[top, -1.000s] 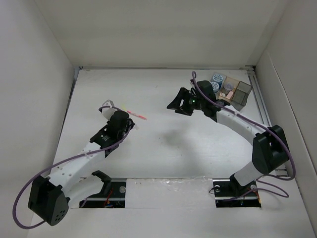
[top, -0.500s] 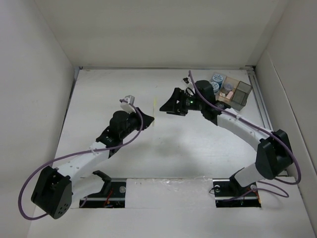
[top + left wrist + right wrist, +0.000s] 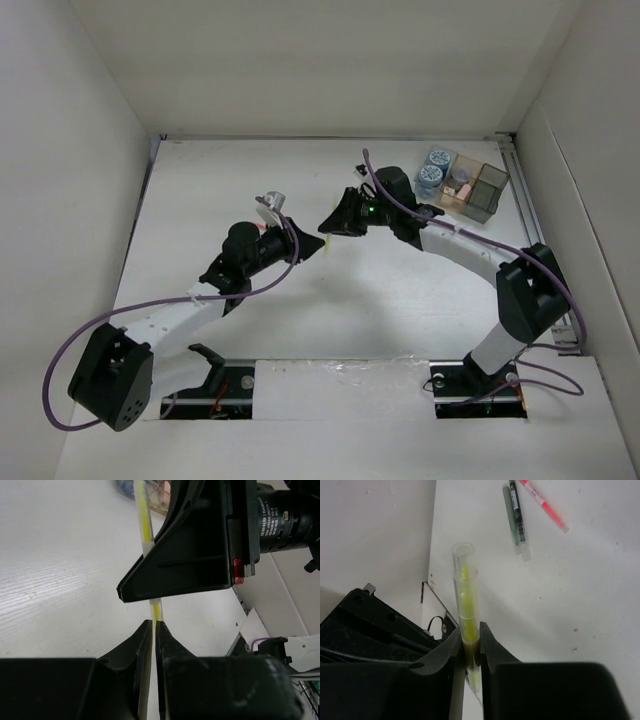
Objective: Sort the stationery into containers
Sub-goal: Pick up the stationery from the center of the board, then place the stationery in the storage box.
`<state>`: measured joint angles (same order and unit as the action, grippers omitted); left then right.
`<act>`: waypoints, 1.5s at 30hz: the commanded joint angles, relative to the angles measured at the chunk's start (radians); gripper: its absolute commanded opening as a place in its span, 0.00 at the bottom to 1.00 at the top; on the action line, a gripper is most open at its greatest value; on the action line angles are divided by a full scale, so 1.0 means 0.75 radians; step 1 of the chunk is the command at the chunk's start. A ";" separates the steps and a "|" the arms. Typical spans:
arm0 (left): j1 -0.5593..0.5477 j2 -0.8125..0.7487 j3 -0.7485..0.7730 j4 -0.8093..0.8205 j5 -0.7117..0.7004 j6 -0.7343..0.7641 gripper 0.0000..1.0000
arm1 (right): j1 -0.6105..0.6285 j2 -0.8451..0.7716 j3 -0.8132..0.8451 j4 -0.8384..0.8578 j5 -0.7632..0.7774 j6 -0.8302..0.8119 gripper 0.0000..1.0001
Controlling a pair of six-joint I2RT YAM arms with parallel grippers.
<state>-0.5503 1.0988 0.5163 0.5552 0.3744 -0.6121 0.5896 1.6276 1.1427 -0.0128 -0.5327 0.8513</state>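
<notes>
A yellow-green pen (image 3: 465, 597) in a clear sleeve hangs above the table, held by both grippers. My left gripper (image 3: 154, 623) is shut on this pen (image 3: 141, 515). My right gripper (image 3: 469, 637) is shut near its middle. The two grippers meet tip to tip mid-table, left (image 3: 319, 246) and right (image 3: 328, 223). A pink-red pen (image 3: 545, 505) and a dark green pen (image 3: 515, 517) lie on the table below. The containers (image 3: 487, 190) stand at the back right, with two blue rolls (image 3: 437, 158) in the clear bins.
A small pale object (image 3: 461, 186) sits in a tan bin. White walls close in the table (image 3: 250, 180) on the left, back and right. The right arm (image 3: 470, 250) stretches from its base across to the middle.
My left arm has swung right with the yellow-green pen to mid-table. My right arm has come left to meet it, and its jaws have closed on the pen.
</notes>
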 commanded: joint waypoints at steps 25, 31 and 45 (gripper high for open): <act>-0.005 -0.029 0.013 -0.164 -0.528 0.020 0.46 | -0.732 0.116 0.532 -0.746 1.340 -0.018 0.07; -0.005 -0.060 0.001 -0.192 -0.514 0.020 0.46 | -0.858 0.309 0.650 -0.854 1.475 -0.033 0.06; -0.031 -0.150 -0.026 -0.178 -0.464 0.008 0.46 | -0.945 0.419 0.659 -0.826 1.737 0.041 0.07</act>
<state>-0.5705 1.0119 0.5106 0.3923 0.0154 -0.6067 -0.1085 1.9400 1.5890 -0.6434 0.7010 0.8585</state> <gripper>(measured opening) 0.461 0.188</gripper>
